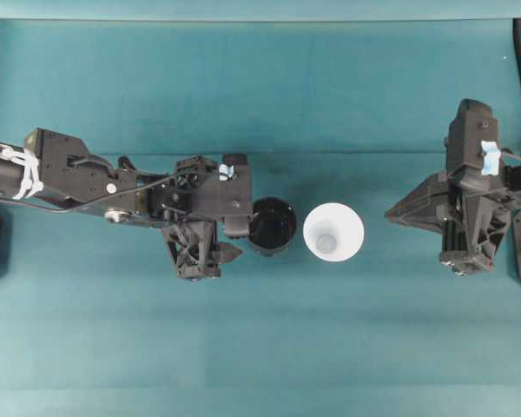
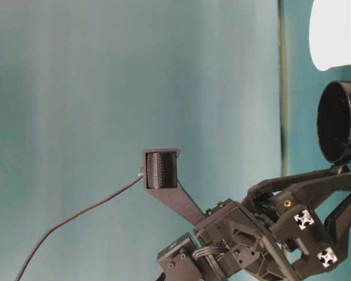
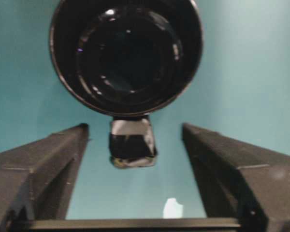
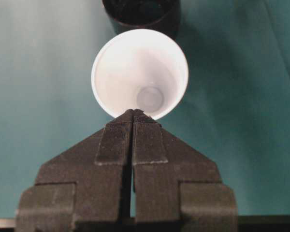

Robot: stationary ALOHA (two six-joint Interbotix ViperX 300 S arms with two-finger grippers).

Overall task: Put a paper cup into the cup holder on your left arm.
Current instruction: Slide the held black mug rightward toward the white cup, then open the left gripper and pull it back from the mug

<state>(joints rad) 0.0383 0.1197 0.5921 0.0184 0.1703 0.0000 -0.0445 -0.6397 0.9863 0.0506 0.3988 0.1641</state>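
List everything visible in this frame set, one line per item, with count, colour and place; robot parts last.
paper cup: one, white, upright on the cloth right of centre, mouth up, nothing inside.
cup holder: one, glossy black, just left of the paper cup, apart from it, nothing inside.
tape scrap: one, pale, on the cloth between the left fingers.
table cloth: one, teal, covering the work surface.
left end effector: one, black, open, directly left of the cup holder, holding nothing.
right end effector: one, black, shut, tips pointing at the paper cup, holding nothing.
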